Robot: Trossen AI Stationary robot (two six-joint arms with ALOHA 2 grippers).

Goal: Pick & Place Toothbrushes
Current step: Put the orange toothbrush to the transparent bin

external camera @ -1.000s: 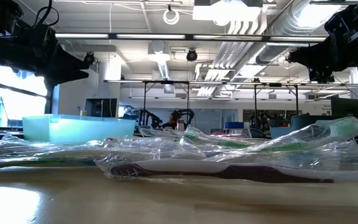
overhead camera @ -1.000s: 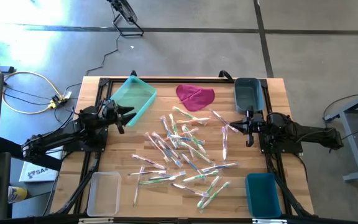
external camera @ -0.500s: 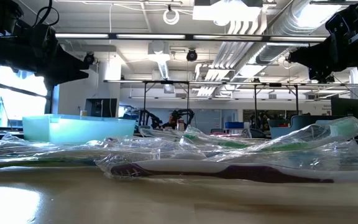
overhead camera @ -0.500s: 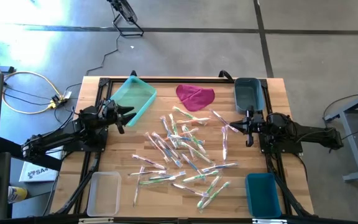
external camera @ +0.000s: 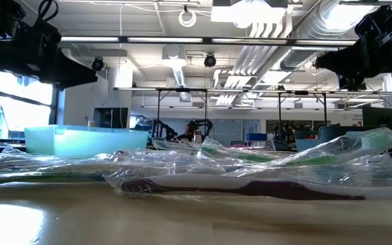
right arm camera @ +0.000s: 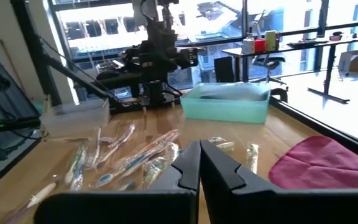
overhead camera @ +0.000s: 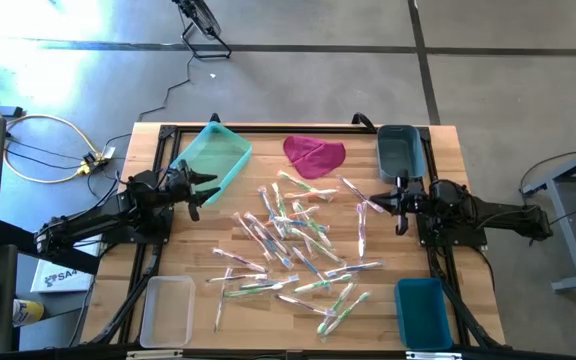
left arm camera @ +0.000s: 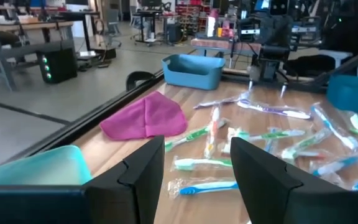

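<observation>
Many toothbrushes (overhead camera: 293, 240) in clear wrappers lie scattered flat across the middle of the wooden table (overhead camera: 438, 135), with pink, green, blue and white handles; the left wrist view shows them too (left arm camera: 241, 134). My left gripper (overhead camera: 206, 185) hovers level above the table's left side beside the teal bin, open and empty (left arm camera: 194, 180). My right gripper (overhead camera: 380, 203) hovers level above the right side, shut and empty (right arm camera: 199, 158). Both point toward the pile and stay clear of it.
A teal bin (overhead camera: 213, 155) stands at the far left, a grey-blue bin (overhead camera: 399, 150) at the far right, a clear bin (overhead camera: 166, 310) at the near left and a blue bin (overhead camera: 423, 312) at the near right. A magenta cloth (overhead camera: 314, 155) lies at the far middle.
My left gripper has rolled a little about the line it points along, staying in place and open. The toothbrushes have not moved.
</observation>
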